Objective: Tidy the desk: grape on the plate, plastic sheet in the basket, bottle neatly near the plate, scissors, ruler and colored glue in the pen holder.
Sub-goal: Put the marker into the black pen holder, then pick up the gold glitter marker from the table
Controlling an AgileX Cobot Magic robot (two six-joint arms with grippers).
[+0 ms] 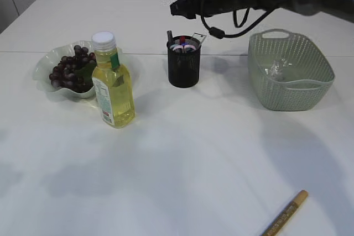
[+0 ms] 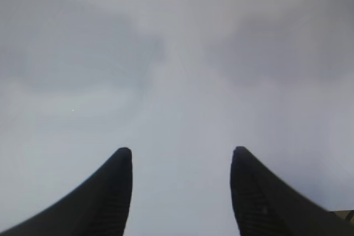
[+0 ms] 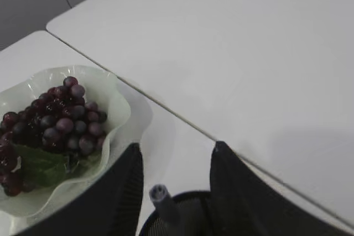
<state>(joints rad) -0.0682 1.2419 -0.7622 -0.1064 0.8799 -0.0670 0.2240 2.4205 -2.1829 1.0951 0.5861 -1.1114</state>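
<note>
directly beneath the right gripper point(image 1: 176, 9) the black mesh pen holder point(image 1: 183, 62) is found, upright on the white table point(image 1: 182, 153). several items are seen standing inside it, their coloured tops showing at the rim; which is scissors, ruler or glue cannot be told. in the right wrist view a grey-tipped stick point(image 3: 161, 198) is seen rising from the holder between the gripper's two dark fingers point(image 3: 119, 192), which are held apart with nothing pinched between them.

off to the left of that gripper, the scalloped glass plate point(image 1: 43, 66) is seen with the bunch of dark grapes point(image 1: 69, 70) and a green leaf lying in it. just beside the plate, the bottle point(image 1: 112, 81) of yellow liquid is stood upright, white cap on.

to the gripper's right, the pale green basket point(image 1: 290, 89) is seen holding the crumpled clear plastic sheet point(image 1: 277, 68).

near the front edge, well apart from everything else, a tan pencil point(image 1: 286, 213) is left lying on the table.

the left gripper point(image 2: 181, 192) is shown only in its own wrist view, fingers spread wide over bare table, holding nothing.
</note>
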